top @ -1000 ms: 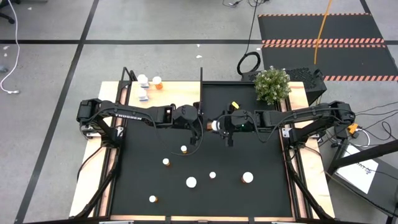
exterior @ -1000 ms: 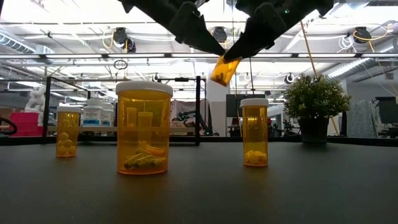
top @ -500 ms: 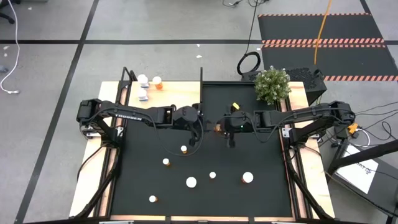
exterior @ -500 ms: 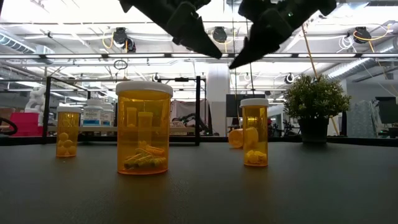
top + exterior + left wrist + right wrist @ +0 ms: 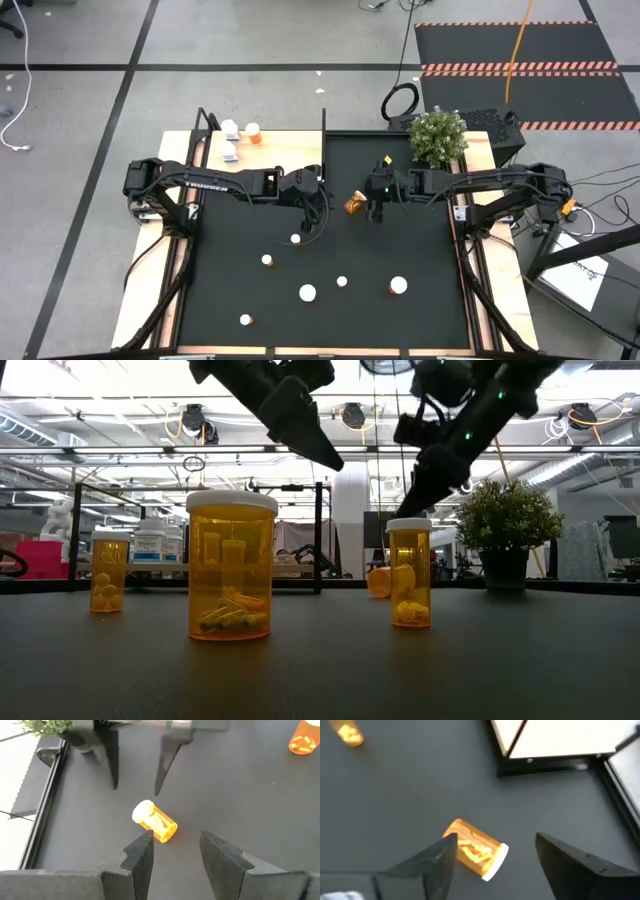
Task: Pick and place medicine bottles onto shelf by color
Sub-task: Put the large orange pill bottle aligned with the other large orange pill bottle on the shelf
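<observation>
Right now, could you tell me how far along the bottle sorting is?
Done: about three bottles stand on the shelf. In hand: nothing; the left tool and right tool hang open over an orange bottle lying on its side on the mat. Left: that one plus six upright bottles.

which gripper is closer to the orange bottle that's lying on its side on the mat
Right, narrowly. The right gripper hangs open just beside the tipped orange bottle. The left gripper, also open, sits slightly farther off on the bottle's other side.
</observation>
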Controlling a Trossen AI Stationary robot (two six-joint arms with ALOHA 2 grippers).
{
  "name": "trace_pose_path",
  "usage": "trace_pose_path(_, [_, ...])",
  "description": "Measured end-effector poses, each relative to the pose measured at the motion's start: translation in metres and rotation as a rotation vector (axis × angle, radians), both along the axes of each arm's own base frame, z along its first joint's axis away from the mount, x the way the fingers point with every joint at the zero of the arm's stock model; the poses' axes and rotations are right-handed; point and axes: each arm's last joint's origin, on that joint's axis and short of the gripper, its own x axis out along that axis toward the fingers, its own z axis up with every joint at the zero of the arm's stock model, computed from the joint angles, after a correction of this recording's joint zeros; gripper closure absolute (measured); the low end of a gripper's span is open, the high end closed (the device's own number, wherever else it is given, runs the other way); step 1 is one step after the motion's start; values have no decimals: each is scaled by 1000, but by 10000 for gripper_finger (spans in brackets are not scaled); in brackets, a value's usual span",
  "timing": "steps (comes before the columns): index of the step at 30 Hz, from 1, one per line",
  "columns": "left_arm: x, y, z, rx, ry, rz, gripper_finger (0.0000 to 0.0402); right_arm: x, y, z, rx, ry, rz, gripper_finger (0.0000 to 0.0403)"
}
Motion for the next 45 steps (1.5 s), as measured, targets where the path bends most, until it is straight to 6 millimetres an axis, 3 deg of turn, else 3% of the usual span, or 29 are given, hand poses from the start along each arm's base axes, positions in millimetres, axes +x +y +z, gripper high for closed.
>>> trace_pose_path(8, [0,0,0,-9,-3,7,185,-17,-17,-32,81,-45,36,85])
trace_pose_path(16, [2,1,3,1,-31,3,139,-33,-18,-57,134,-72,-31,86])
trace_pose_path(22, [9,10,7,-35,-129,56,137,-43,-13,-72,158,-140,13,86])
trace_pose_path(28, [29,17,-11,-60,-164,90,158,-48,-10,-78,198,-219,24,87])
trace_pose_path(33, [58,29,-12,-112,-52,160,166,-47,-10,-84,214,-212,8,88])
trace_pose_path(39, [87,41,-19,-131,65,201,147,-41,-5,-95,246,-200,15,88])
trace_pose_path(45, [91,52,-30,-195,118,286,118,-41,8,-90,257,-197,65,88])
